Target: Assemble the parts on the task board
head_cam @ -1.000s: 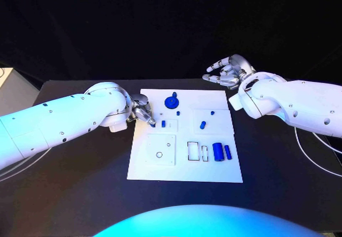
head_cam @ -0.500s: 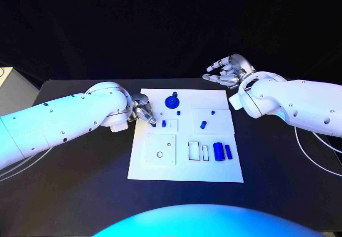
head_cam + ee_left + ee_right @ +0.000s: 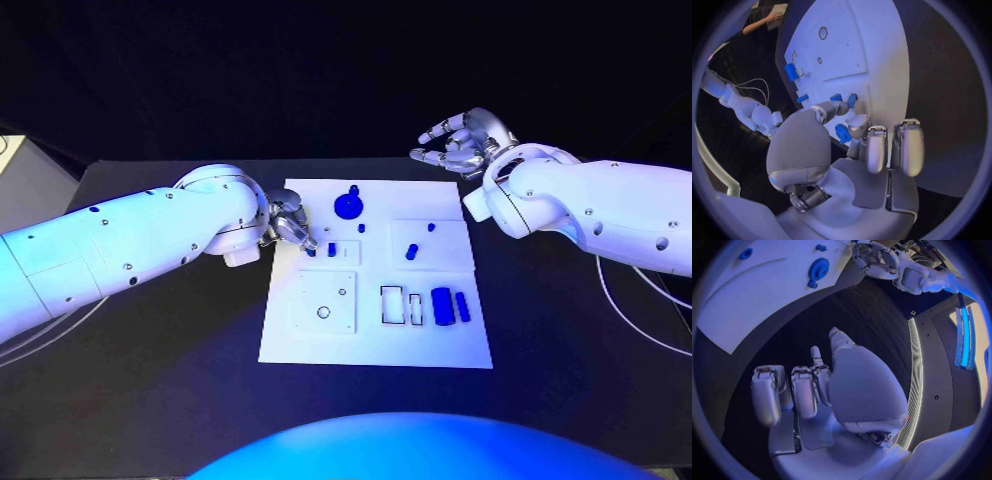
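At the board's (image 3: pixel 433 345) left edge, the left hand (image 3: pixel 289 225) reaches over the white plate with its fingertips (image 3: pixel 306 243) down beside a small blue part (image 3: pixel 332 249). The left wrist view shows more: thumb and a finger close together around small blue pieces (image 3: pixel 852 100), another blue piece (image 3: pixel 842 133) just under the fingers, but I cannot tell whether anything is actually pinched. The right hand (image 3: pixel 462 145) hangs beyond the board's far right corner, well apart from every part, fingers spread and holding nothing; its wrist view shows the round blue part (image 3: pixel 818 270) far from the palm. On the board, that round part (image 3: pixel 348 206) lies near the far edge, a slanted piece (image 3: pixel 411 251) in the right square, and two blue blocks (image 3: pixel 450 306) stand side by side beside the rectangular recesses.
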Robot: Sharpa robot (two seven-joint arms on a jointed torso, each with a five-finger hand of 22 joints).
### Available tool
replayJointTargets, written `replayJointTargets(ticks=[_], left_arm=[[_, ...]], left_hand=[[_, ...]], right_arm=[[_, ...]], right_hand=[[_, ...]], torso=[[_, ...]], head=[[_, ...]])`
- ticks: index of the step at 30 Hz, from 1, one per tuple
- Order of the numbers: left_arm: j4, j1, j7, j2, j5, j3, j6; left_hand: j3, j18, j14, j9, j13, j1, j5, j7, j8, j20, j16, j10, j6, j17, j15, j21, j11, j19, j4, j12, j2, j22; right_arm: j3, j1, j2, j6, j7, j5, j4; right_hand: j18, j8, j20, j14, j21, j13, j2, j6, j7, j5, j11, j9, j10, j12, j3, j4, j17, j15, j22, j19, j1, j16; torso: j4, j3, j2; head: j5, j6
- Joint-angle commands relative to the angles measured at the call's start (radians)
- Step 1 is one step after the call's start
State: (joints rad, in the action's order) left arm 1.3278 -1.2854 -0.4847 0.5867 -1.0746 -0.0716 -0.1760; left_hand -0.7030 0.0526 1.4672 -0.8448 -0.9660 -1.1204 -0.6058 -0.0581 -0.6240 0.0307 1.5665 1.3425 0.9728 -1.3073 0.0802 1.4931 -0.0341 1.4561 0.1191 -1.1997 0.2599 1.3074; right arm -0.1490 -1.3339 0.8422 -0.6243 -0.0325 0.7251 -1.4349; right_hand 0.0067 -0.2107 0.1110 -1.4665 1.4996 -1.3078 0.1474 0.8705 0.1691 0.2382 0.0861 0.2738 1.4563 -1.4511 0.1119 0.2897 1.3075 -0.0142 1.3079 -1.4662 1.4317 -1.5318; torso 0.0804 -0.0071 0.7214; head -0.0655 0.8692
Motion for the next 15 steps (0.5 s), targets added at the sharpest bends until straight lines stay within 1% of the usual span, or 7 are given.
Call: replayJointTargets(ticks=[1,7,15], left_arm=[[0.004,0.003,0.007,-0.007,0.026,-0.001,-0.017],[0.000,0.003,0.005,-0.008,0.031,-0.002,-0.006],[-0.003,0.003,0.001,-0.009,0.036,-0.002,-0.004]], left_hand=[[-0.100,-0.013,0.104,-0.003,-0.001,0.005,0.010,0.022,-0.006,-0.004,0.004,0.006,0.009,-0.263,0.007,0.002,-0.002,0.007,-0.117,-0.005,-0.013,0.101],[-0.062,-0.013,0.104,-0.006,-0.001,0.017,0.019,0.028,-0.003,-0.006,0.004,0.008,0.006,-0.263,0.009,0.001,-0.006,0.007,-0.102,-0.002,-0.016,0.101],[-0.036,-0.012,0.104,-0.006,-0.001,0.025,0.026,0.032,0.000,-0.008,0.004,0.008,0.005,-0.263,0.012,-0.002,-0.008,0.005,-0.090,0.001,-0.018,0.098]], right_arm=[[0.000,0.000,0.000,0.008,0.013,0.005,-0.001],[0.000,0.000,0.000,0.008,0.014,0.005,-0.001],[0.000,0.000,0.000,0.007,0.015,0.005,-0.001]], right_hand=[[0.012,-0.003,-0.002,-0.079,-0.004,-0.152,0.002,-0.008,0.001,0.001,-0.001,0.000,-0.005,0.005,0.006,-0.002,0.163,0.007,0.211,-0.073,-0.012,0.005],[0.012,-0.003,-0.002,-0.079,-0.004,-0.152,0.002,-0.008,0.001,0.001,-0.001,0.000,-0.005,0.005,0.006,-0.002,0.163,0.007,0.211,-0.073,-0.012,0.005],[0.013,-0.003,-0.002,-0.078,-0.007,-0.151,0.002,-0.009,0.001,0.002,-0.001,0.000,-0.007,0.006,0.007,-0.002,0.161,0.007,0.209,-0.072,-0.013,0.006]], torso=[[0.0005,-0.0004,0.000],[0.0009,-0.0001,0.000],[0.0007,-0.0009,-0.001]], head=[[-0.002,0.001],[-0.002,0.001],[-0.003,0.002]])
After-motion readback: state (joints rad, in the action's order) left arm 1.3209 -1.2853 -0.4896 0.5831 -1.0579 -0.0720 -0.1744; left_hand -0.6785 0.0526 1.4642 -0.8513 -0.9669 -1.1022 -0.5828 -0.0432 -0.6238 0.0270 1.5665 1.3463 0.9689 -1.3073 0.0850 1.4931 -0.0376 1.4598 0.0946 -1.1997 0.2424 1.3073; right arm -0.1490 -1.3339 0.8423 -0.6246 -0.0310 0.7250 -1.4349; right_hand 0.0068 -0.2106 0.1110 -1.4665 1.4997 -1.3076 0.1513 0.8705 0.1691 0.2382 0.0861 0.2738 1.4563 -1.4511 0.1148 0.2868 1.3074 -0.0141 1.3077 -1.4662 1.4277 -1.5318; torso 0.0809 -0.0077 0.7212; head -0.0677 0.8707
